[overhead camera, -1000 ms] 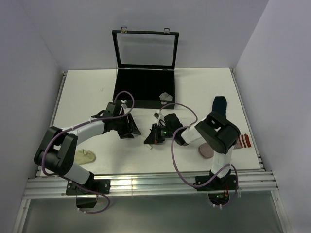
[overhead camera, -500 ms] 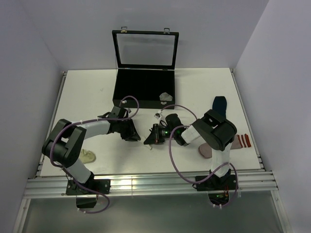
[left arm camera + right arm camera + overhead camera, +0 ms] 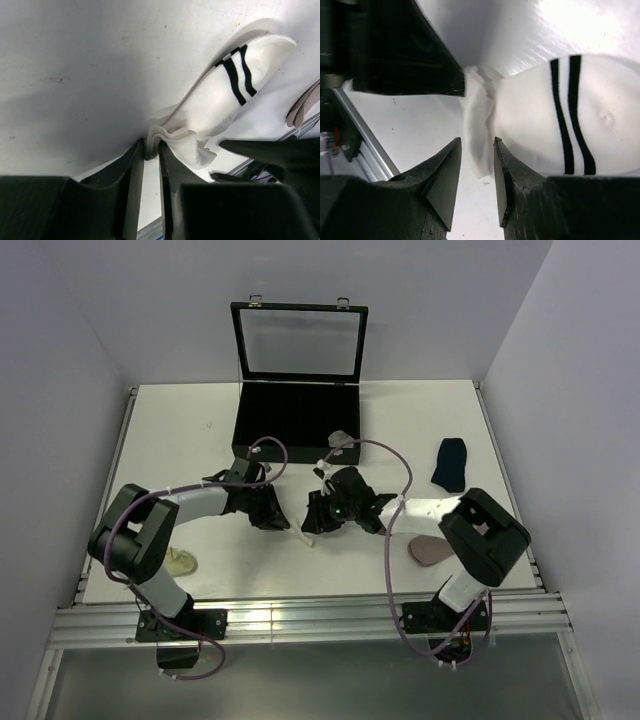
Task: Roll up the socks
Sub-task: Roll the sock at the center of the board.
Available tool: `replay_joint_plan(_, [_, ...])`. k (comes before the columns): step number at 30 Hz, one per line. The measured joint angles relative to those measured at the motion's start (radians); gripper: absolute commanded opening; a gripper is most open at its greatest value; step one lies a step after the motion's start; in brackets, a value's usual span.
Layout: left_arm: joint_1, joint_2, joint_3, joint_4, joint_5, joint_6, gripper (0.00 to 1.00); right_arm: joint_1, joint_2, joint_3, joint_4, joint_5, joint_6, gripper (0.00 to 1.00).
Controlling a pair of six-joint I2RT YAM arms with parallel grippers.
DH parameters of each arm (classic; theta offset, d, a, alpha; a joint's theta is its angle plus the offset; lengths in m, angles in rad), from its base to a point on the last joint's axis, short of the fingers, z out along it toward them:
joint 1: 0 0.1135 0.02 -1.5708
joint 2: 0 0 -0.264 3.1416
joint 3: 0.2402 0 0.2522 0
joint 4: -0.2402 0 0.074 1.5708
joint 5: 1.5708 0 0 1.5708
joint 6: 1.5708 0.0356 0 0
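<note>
A white sock (image 3: 225,95) with two black cuff stripes lies on the table between my two grippers. It also shows in the right wrist view (image 3: 535,125). In the top view only a scrap of this sock (image 3: 306,537) shows under the grippers. My left gripper (image 3: 151,149) is shut on the sock's bunched end. My right gripper (image 3: 477,145) is open, its tips on either side of the same folded end, facing the left gripper (image 3: 276,514). In the top view the right gripper (image 3: 312,520) sits mid-table.
A navy sock (image 3: 450,462) lies at the right. A pinkish sock (image 3: 428,550) lies near the right arm's base, and a beige sock (image 3: 180,562) near the left base. An open black case (image 3: 298,415) stands at the back with a pale item (image 3: 342,440) by its right edge.
The right arm's elbow swung out to the right, uncovering the navy sock and hiding the red-striped sock. The left gripper closed in on the white sock's end, and the grippers now meet there.
</note>
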Motion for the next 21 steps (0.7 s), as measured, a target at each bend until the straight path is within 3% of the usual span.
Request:
replay_joint_plan(8, [-0.006, 0.006, 0.033, -0.032, -0.023, 0.010, 0.23, 0.197, -0.096, 0.108, -0.179, 0.334, -0.145, 0.39])
replay_joint_plan(14, [-0.009, 0.023, 0.051, -0.052, -0.026, 0.016, 0.23, 0.315, -0.034, 0.174, -0.234, 0.505, -0.204, 0.39])
replay_joint_plan(21, [-0.009, 0.032, 0.063, -0.065, -0.026, 0.024, 0.23, 0.340, 0.071, 0.200, -0.259, 0.621, -0.238, 0.39])
